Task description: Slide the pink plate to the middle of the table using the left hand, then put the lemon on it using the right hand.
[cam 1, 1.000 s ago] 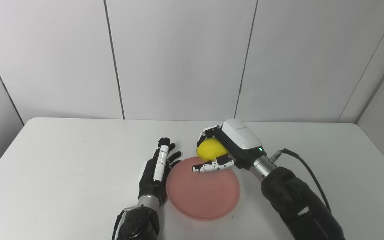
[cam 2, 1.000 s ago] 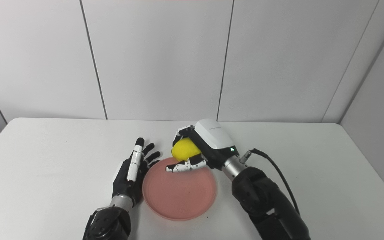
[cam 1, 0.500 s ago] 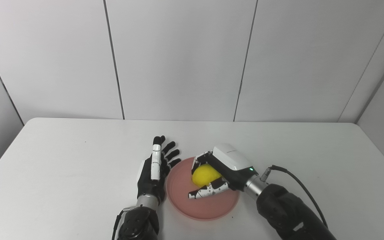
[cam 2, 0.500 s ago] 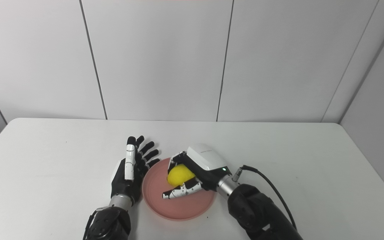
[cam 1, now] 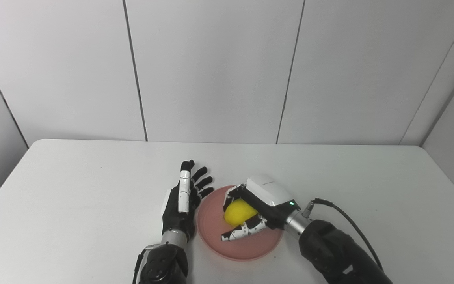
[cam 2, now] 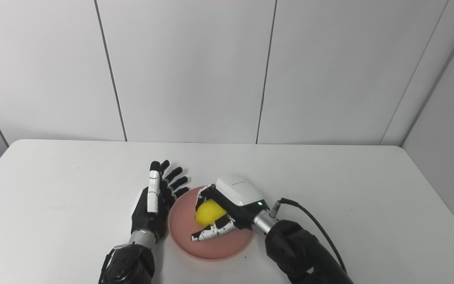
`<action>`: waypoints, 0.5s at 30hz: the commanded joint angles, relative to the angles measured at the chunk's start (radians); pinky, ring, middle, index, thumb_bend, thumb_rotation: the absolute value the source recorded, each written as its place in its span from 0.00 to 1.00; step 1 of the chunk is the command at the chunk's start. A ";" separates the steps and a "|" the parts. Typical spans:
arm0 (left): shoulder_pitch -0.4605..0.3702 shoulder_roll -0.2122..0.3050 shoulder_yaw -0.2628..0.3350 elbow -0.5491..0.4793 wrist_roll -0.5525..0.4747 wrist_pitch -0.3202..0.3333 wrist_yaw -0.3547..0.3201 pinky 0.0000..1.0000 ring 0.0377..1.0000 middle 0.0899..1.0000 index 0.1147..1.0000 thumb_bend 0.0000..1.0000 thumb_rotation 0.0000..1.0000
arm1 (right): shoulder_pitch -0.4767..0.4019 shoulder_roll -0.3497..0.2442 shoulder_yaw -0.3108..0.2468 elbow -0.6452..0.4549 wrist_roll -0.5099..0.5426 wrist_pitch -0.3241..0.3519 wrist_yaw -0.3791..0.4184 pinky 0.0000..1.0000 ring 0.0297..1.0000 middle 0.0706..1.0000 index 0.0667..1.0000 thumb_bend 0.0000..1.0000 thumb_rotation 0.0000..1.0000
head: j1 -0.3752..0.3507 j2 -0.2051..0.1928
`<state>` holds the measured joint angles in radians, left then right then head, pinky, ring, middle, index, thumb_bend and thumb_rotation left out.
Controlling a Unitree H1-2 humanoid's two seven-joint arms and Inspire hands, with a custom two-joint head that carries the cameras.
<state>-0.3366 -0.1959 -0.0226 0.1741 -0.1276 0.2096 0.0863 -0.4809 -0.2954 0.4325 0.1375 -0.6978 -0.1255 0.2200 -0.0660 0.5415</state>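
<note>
Right hand (cam 1: 256, 209) wraps lemon (cam 1: 238, 211) directly over pink plate (cam 1: 215, 221), lower centre frame; contact unclear. Left hand (cam 1: 181, 203) splayed, empty, beside plate's left rim.

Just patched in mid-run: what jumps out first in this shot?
The yellow lemon, bright against the pale scene, is held by the right robot hand low over the pink plate near the table's front middle; whether it touches the plate is unclear. The left robot hand waits open beside the plate's left rim, fingers spread.
</note>
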 commanded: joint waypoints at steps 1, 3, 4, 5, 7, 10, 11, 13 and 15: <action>-0.009 -0.031 0.007 0.014 0.009 -0.006 0.022 0.77 0.81 0.86 0.93 0.87 1.00 | -0.050 0.006 -0.006 -0.013 -0.006 -0.057 -0.041 0.22 0.25 0.30 0.39 0.57 0.38 | 0.000 0.000; -0.009 -0.030 0.007 0.017 0.010 -0.010 0.020 0.76 0.81 0.86 0.93 0.86 1.00 | -0.049 0.007 -0.006 -0.011 -0.012 -0.060 -0.044 0.22 0.26 0.31 0.40 0.58 0.38 | 0.000 0.000; -0.008 -0.030 0.005 0.015 0.012 -0.006 0.020 0.76 0.80 0.86 0.93 0.86 1.00 | -0.048 0.006 -0.005 -0.011 -0.018 -0.061 -0.045 0.22 0.26 0.31 0.40 0.58 0.37 | -0.001 0.000; -0.007 -0.029 0.004 0.013 0.014 -0.003 0.020 0.76 0.81 0.86 0.94 0.85 1.00 | -0.048 0.006 -0.005 -0.010 -0.022 -0.062 -0.045 0.22 0.26 0.32 0.40 0.58 0.37 | -0.001 0.000; -0.004 -0.031 0.002 0.008 0.015 0.000 0.020 0.77 0.81 0.86 0.94 0.85 1.00 | -0.047 0.003 -0.004 -0.008 -0.045 -0.070 -0.058 0.23 0.27 0.33 0.40 0.59 0.38 | 0.000 0.001; -0.002 -0.029 -0.003 0.000 0.019 0.003 0.019 0.77 0.81 0.86 0.94 0.84 1.00 | -0.042 0.001 -0.003 -0.001 -0.070 -0.087 -0.087 0.24 0.29 0.35 0.39 0.66 0.36 | 0.000 0.003; -0.001 -0.031 0.000 0.001 0.012 0.000 0.017 0.77 0.81 0.86 0.94 0.84 1.00 | -0.040 0.001 -0.005 -0.001 -0.069 -0.090 -0.090 0.24 0.29 0.35 0.39 0.67 0.36 | 0.000 0.003; -0.002 -0.032 0.004 0.002 0.002 -0.004 0.016 0.78 0.82 0.88 0.94 0.85 1.00 | -0.038 0.001 -0.007 -0.002 -0.065 -0.091 -0.090 0.26 0.31 0.38 0.42 0.75 0.33 | 0.000 0.003; -0.003 -0.031 0.004 0.010 0.002 -0.011 0.016 0.78 0.82 0.88 0.94 0.85 1.00 | -0.038 0.000 -0.010 -0.005 -0.061 -0.087 -0.088 0.27 0.32 0.39 0.44 0.80 0.33 | -0.002 0.002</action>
<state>-0.3380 -0.1964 -0.0248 0.1808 -0.1252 0.1995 0.0933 -0.4810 -0.2902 0.4384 0.1577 -0.7694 -0.1689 0.1587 -0.0690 0.5430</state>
